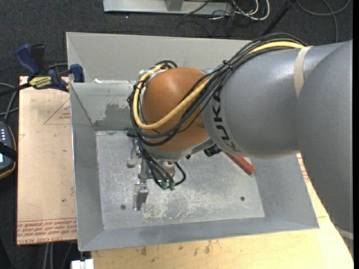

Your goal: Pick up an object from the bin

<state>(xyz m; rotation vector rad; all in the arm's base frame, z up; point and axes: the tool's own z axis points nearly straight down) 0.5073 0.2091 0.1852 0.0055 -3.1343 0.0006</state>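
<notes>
orange piece [244, 165] well right of fingers [138, 181]

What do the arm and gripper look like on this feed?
The arm is a thick, rounded grey link with black KUKA lettering. An orange domed cover caps the wrist, looped by yellow and black cables. The gripper below is slim bare metal.
</notes>
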